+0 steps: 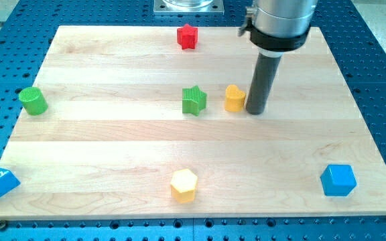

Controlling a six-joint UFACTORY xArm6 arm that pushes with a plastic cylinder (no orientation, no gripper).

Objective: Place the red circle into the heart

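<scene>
My tip (254,112) rests on the wooden board (112,140), just right of a yellow heart (234,98) and close against it; I cannot tell if they touch. The only red block in view is a red star (187,36) near the board's top edge, well up and to the left of my tip. A green star (194,100) sits left of the yellow heart. The rod's wide grey upper part hides a bit of the board's top right.
A green cylinder (33,100) stands at the board's left edge. A yellow hexagon (183,185) sits at the bottom middle. A blue cube (338,179) sits at the bottom right. A blue block (0,182) lies at the bottom left corner, half off the board.
</scene>
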